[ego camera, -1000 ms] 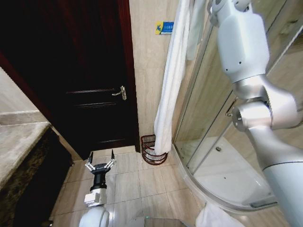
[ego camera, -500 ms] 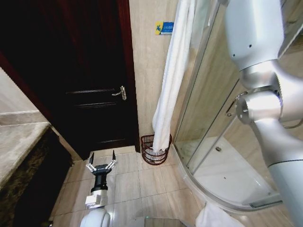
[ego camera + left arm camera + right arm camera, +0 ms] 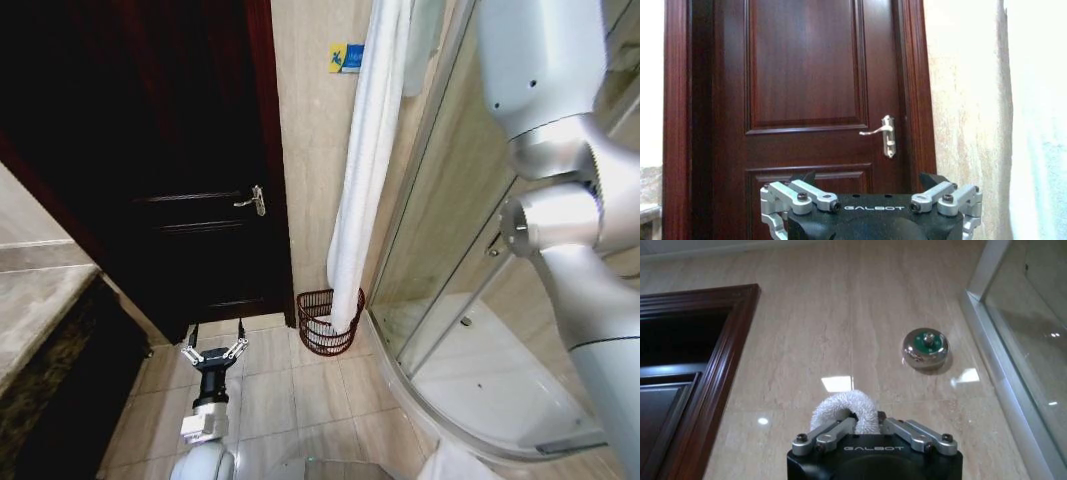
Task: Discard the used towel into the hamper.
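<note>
A long white towel (image 3: 365, 170) hangs straight down beside the tiled wall. Its lower end dips into the mouth of the dark reddish-brown openwork hamper (image 3: 312, 312), which stands on the floor at the foot of the wall. My right arm reaches up past the top of the head view. In the right wrist view my right gripper (image 3: 865, 421) is shut on a bunched loop of the towel (image 3: 843, 409), close to the wall. My left gripper (image 3: 213, 340) hangs low over the floor tiles, left of the hamper, open and holding nothing (image 3: 868, 176).
A dark wooden door (image 3: 200, 150) with a metal handle (image 3: 256, 200) is shut left of the hamper. A glass shower enclosure (image 3: 450, 300) with a curved base stands right of it. A chrome hook (image 3: 925, 346) sits on the wall. A stone counter (image 3: 40, 300) is at left.
My right arm has risen and moved closer to the camera. The towel's lower end still hangs into the hamper's mouth. The view has shifted slightly.
</note>
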Robot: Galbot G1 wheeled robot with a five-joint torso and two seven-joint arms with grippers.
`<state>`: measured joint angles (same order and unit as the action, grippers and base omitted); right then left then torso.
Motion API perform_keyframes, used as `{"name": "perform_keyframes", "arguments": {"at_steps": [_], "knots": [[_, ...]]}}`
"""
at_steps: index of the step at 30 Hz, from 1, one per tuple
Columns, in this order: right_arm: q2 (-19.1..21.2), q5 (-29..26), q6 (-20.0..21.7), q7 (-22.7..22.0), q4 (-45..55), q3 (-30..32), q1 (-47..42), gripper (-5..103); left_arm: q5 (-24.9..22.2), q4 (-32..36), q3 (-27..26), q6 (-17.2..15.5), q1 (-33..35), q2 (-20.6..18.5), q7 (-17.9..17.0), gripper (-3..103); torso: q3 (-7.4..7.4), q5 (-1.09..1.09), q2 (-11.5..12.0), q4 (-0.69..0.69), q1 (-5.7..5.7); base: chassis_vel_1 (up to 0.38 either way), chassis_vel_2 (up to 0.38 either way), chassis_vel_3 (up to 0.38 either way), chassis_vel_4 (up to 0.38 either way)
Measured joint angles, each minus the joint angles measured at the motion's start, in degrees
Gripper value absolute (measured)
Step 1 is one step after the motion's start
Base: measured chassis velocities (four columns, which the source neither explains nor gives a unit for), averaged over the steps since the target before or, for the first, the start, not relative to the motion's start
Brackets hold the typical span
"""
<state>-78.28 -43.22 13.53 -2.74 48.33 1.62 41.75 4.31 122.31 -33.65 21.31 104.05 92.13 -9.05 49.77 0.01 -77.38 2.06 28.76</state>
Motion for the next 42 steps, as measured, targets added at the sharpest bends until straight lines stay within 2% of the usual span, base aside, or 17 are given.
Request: {"name": "perform_keyframes", "arguments": {"at_steps": [13, 20, 32, 42], "knots": [[1.42, -1.31, 0.27, -0.56, 2.35, -1.65, -2.67, 4, 1.82, 0.15, 1.28, 0.20, 0.26, 0.00, 0.00, 100, -0.02, 0.00, 0.00, 0.02, -0.05, -0.004, 0.004, 0.003, -0.002], [5.84, -3.18, 0.63, -1.97, 10.82, -4.61, -11.07, 4, 1.93, 0.03, 1.74, 0.46, 0.24, 0.00, 0.04, 100, 0.00, 0.01, 0.00, 0.01, 0.00, 0.000, 0.000, 0.000, 0.000], [10.73, -4.20, 0.44, -3.49, 20.37, -4.83, -23.18, 4, 2.58, -0.33, 1.86, 0.68, 0.46, 0.00, 0.03, 100, 0.00, 0.00, 0.00, 0.02, -0.01, 0.000, 0.000, 0.000, 0.000], [12.26, -4.63, -0.05, -6.16, 27.83, -4.71, -32.21, 4, 2.60, -0.95, 2.95, 0.07, 0.89, 0.00, -0.01, 100, -0.44, -0.01, 0.81, 0.02, -0.38, 0.000, 0.000, 0.000, 0.000]]}}
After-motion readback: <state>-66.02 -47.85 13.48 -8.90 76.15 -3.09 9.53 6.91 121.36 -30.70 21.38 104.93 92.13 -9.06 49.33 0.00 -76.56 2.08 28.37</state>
